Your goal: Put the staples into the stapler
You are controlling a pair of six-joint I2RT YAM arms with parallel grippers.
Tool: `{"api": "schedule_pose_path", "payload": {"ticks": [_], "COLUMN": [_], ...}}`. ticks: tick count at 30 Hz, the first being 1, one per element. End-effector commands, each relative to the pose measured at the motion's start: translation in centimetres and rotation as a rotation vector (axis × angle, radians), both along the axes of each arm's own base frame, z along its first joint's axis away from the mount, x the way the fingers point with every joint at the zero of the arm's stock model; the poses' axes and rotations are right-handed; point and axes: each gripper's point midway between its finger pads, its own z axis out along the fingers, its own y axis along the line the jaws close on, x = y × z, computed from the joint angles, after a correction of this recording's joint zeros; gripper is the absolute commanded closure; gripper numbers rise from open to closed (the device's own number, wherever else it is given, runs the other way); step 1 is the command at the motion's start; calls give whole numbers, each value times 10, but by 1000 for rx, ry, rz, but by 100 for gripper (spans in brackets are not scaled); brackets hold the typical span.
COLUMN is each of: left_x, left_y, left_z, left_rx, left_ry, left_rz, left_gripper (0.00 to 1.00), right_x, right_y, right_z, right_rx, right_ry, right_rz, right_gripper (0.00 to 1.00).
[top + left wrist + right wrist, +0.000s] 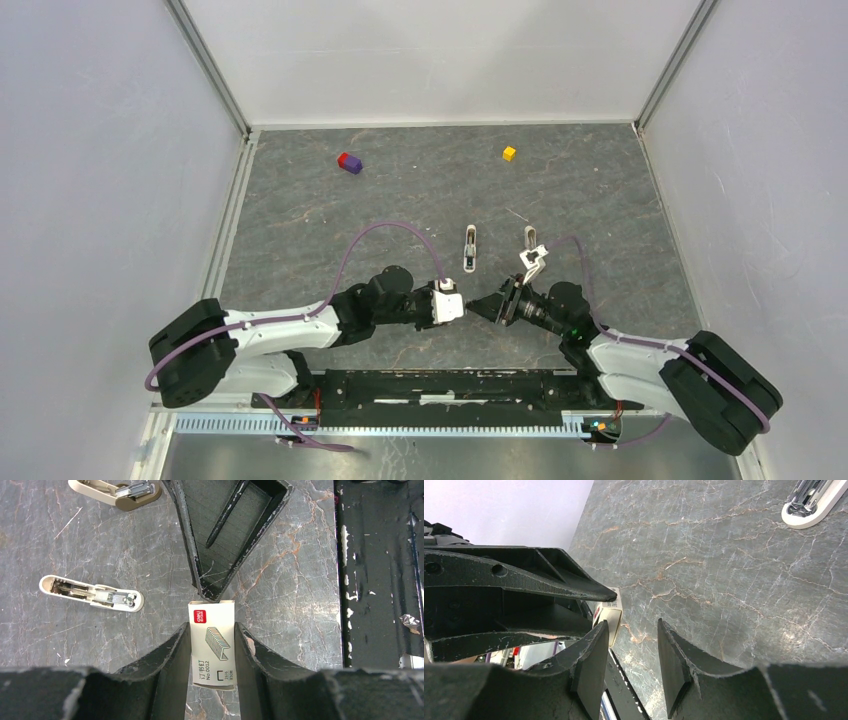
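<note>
Meeting at lower centre of the top view, the left gripper (458,303) and right gripper (488,304) are facing tip to tip, with the stapler (470,248) lying open just above them. In the left wrist view, the left claw is clamping the staple box (212,645) at centre. In the right wrist view, the right claw is standing apart and empty. It should be closing squarely on the box's free end.

The staple box (212,642) reads "deli", "订书钉", "No 0012" and, apparently, "26/6".
</note>
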Motion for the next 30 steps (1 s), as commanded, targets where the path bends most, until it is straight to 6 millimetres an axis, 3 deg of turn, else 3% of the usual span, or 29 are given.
{"api": "schedule_pose_path", "payload": {"ticks": [1, 17, 30], "left_x": [0, 2, 3], "left_y": [-13, -19, -9], "left_z": [22, 28, 29], "left_rx": [-62, -91, -93], "left_ry": [-39, -70, -94], "left_rz": [-46, -60, -31], "left_gripper": [58, 58, 58], "right_x": [-16, -22, -21], "right_y": [-7, -5, -8], "right_z": [-15, -17, -20], "right_rx": [3, 25, 25], "right_ry": [26, 59, 74], "right_rz": [26, 47, 23], "right_gripper": [53, 55, 58]}}
